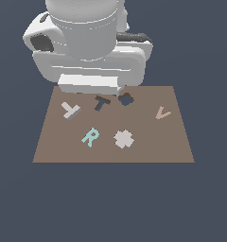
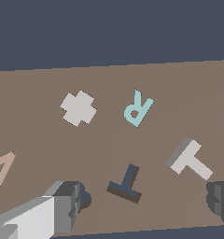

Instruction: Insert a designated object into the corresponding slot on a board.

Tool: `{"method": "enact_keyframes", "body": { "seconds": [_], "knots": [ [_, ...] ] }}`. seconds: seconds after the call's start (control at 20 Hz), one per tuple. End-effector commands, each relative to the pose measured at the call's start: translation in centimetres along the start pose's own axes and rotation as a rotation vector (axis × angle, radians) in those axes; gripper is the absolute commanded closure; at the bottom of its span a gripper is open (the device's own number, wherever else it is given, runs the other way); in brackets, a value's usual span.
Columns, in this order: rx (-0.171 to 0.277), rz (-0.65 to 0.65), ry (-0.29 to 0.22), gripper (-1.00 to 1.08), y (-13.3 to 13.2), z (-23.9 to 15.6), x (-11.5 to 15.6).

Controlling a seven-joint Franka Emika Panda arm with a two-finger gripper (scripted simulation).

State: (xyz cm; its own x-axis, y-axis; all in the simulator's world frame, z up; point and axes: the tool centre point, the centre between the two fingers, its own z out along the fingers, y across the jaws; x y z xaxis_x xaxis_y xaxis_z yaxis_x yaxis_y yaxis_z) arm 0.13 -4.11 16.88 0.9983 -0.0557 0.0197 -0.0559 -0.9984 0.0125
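Grey T block (image 1: 70, 111) lies flat on brown board (image 1: 172, 146), free, nothing touching it. Dark T slot (image 1: 102, 103) sits just beside it at approx 3 o'clock in the exterior view, unfilled. Scalloped cross recess (image 1: 126, 99) is further along at 3. Turquoise R (image 1: 90, 137) at 5 o'clock from the block, pale cross piece (image 1: 124, 139) beyond it. Gripper (image 2: 146, 203) hovers w/ fingers (image 2: 67, 200) spread wide, holding nothing.

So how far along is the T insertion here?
Nothing is done yet. The T block lies loose on the board, beside the empty T slot. The claw is open and empty above them. Grasping, aligning and inserting all remain.
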Motion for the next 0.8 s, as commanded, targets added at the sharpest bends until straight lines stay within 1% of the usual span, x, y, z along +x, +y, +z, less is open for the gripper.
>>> {"method": "enact_keyframes", "body": {
  "seconds": [0.0, 0.2, 0.4, 0.6, 0.75],
  "knots": [
    [0.000, 0.000, 0.000, -0.92, 0.0, 0.0, 0.0],
    [0.000, 0.018, -0.001, -0.92, 0.3, 0.3, 0.0],
    [0.000, 0.074, -0.002, -0.92, 1.3, 1.3, 0.1],
    [0.000, 0.169, -0.005, -0.92, 3.1, 2.9, 0.2],
    [0.000, 0.269, -0.009, -0.92, 4.9, 4.6, 0.0]
  ]
}}
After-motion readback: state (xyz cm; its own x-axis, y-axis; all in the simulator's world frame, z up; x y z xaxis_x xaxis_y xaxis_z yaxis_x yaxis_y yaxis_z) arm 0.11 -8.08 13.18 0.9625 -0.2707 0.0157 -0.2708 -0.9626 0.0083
